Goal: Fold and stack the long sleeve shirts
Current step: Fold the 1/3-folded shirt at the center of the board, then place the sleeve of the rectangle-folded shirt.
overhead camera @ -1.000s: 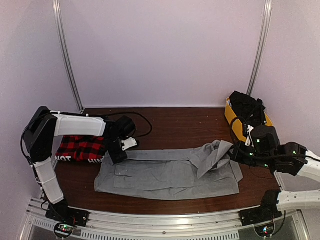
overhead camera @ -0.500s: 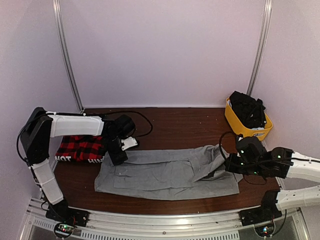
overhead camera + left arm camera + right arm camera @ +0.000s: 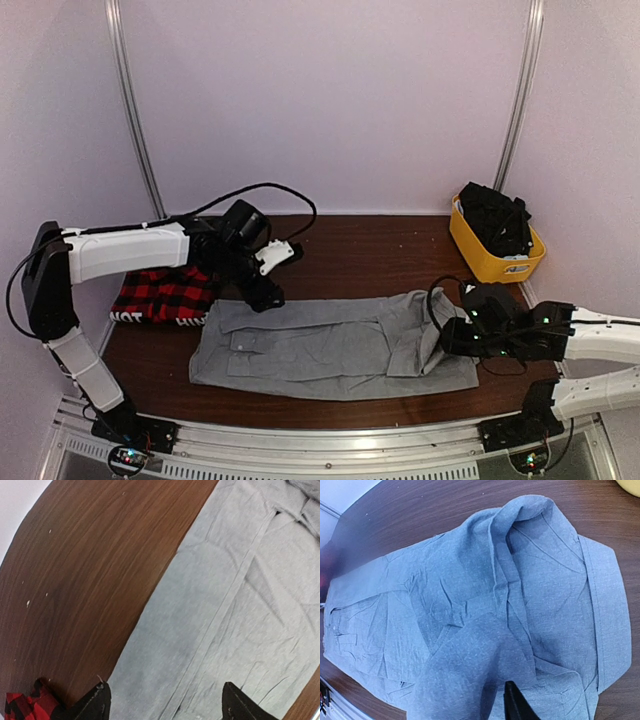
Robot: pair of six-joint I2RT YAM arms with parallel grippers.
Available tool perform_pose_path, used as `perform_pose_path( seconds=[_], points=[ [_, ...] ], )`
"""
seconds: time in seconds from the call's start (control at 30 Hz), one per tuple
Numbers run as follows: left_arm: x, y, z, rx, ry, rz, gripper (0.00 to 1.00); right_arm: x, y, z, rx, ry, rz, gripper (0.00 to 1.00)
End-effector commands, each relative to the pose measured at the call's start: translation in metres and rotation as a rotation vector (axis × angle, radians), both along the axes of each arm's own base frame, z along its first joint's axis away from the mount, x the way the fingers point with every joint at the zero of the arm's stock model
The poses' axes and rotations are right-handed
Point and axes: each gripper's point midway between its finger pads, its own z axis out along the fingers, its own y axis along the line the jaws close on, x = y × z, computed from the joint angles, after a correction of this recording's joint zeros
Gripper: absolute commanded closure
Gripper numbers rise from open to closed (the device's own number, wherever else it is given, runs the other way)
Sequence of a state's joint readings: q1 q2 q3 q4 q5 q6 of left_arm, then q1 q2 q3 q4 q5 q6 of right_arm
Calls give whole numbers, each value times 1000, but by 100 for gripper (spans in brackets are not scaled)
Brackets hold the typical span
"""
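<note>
Left gripper (image 3: 167, 706): jaws wide apart, nothing between them. It hangs over the far edge of the plain grey collared cloth shirt (image 3: 330, 350). Wrist view shows both fingertips (image 3: 97, 702) above grey cloth, bare wood further out.

Right gripper (image 3: 447, 335): low on the right end of the grey shirt. Wrist view shows only one finger (image 3: 515, 705) over the folded cloth, so I can't tell if it's open or shut.

Count:
- 2 arms, 2 grippers
- 2 shirts: the grey one spread flat across the near middle of the dark brown wooden table (image 3: 360, 250), its right part folded in over the body. The red-and-black plaid shirt (image 3: 165, 297) is folded at the left, just beside the grey shirt's far-left corner, white lettering on its near edge.
- 1 yellow plastic bin (image 3: 490, 258) at the far right, dark clothing (image 3: 495, 215) heaped in it
- 1 black cable (image 3: 280, 190) looping over my left arm

Versus a second ago:
- The left gripper was at the grey shirt's far-left corner, against the plaid. It now sits further right, with the arm stretched out.
- The right gripper was holding up a bunched fold at the shirt's right end. That fold now lies flat on the shirt, and the gripper has moved straight down.
- My right arm was covering part of the bin, which is now in full view.
- Plaid shirt and bin: same spots.
</note>
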State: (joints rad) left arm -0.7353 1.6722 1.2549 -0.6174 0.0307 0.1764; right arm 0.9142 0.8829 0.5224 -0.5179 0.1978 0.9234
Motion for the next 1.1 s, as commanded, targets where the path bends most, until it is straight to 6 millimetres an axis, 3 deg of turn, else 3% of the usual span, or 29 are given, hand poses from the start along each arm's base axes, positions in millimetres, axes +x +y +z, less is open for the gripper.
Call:
perform_pose_path(
  seconds=[0.0,0.13,0.37,0.6,0.73,0.9,1.07],
  points=[
    [-10,-58,42,-292,-27,-78,22,-5,12,7,27,7,70,66],
    [-11,-72,49,-386,-23,-76,21,-19,17,11,50,51,117,52],
    [1,-79,52,-437,-43,-24,21,-61,22,15,57,144,175,27],
    [0,-78,46,-439,-37,-16,21,-84,17,16,-35,181,190,23],
    [2,-70,39,-405,-49,15,21,-63,16,48,-32,60,136,23],
    [8,-50,28,-349,-62,129,21,-6,-3,92,-80,-111,-22,23],
    [17,-27,13,-287,-70,261,21,54,-22,97,-127,-173,-90,24]
  ],
)
